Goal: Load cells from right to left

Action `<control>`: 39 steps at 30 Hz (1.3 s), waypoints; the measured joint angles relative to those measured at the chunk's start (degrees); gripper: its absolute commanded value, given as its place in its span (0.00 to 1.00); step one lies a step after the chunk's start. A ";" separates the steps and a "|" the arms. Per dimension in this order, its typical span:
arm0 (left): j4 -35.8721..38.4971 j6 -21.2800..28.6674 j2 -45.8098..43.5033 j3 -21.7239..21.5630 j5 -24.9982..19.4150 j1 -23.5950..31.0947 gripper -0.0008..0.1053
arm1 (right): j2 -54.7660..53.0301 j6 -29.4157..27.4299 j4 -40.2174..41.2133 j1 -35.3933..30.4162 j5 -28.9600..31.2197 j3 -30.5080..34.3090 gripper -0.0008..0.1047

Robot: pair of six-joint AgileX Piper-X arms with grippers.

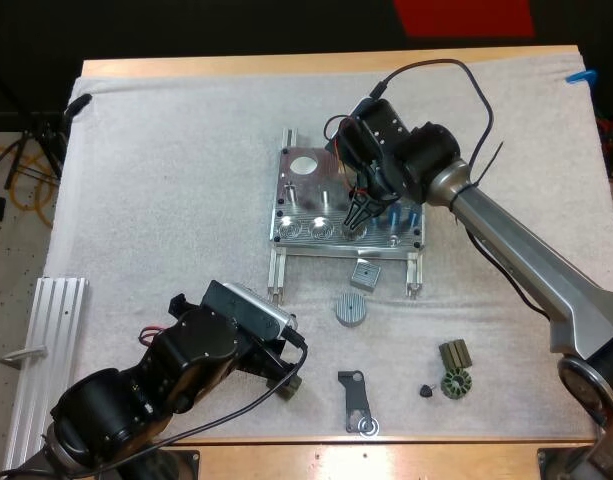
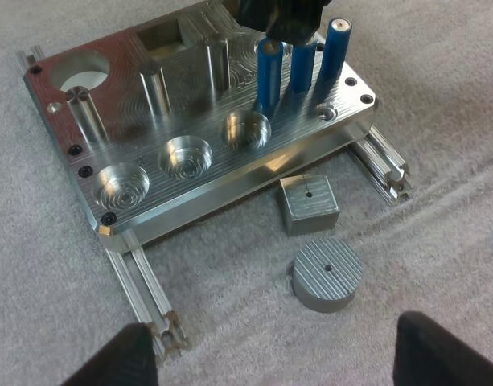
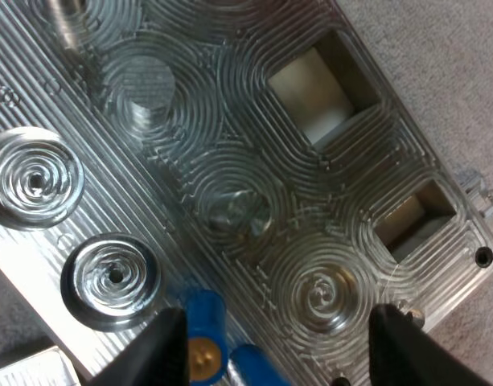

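The metal fixture lies mid-mat. Three blue cylinders stand upright in its front row at the right end. Three round sockets to their left hold nothing. My right gripper hangs just above the leftmost blue cylinder; its fingers stand wide apart, with the cylinder's top beside one finger. My left gripper is open near the table's front edge, facing the fixture with nothing between its fingers.
A small square metal block and a ribbed round disc lie just in front of the fixture. A black bracket and dark gear-like parts lie at the front right. An aluminium rail lies at the left edge.
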 measured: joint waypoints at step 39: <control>-0.13 0.87 0.00 0.00 0.00 0.00 0.59 | -0.42 -0.44 -2.20 -0.65 7.41 1.66 0.48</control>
